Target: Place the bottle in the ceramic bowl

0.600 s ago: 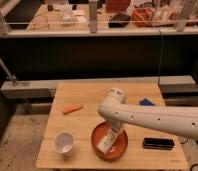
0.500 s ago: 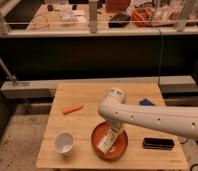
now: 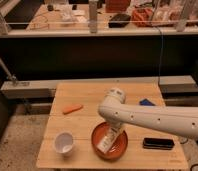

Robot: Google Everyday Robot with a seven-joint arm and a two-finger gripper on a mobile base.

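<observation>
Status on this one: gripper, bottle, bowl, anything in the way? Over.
Arm's gripper low over the ceramic bowl. The bottle tilted inside it, at the gripper. Beside the bowl, not touching: white cup, black case.

Smooth white tubular arm [image 3: 152, 119] — small dark screws — end effector [image 3: 113, 133] in ceramic bowl [image 3: 123, 146].

Work area: a light slatted wooden table [image 3: 77, 125] standing on a speckled grey floor [image 3: 17, 145].
Behind the table runs a long pale grey ledge [image 3: 37, 89], backed by a dark panel wall [image 3: 92, 55]. Above it, a white railing [image 3: 67, 33] fronts a cluttered tan wooden bench [image 3: 52, 17]. A thin blue cable [image 3: 159, 50] hangs down the wall at right. The gripper [image 3: 113, 132] is over the table's front half.
</observation>
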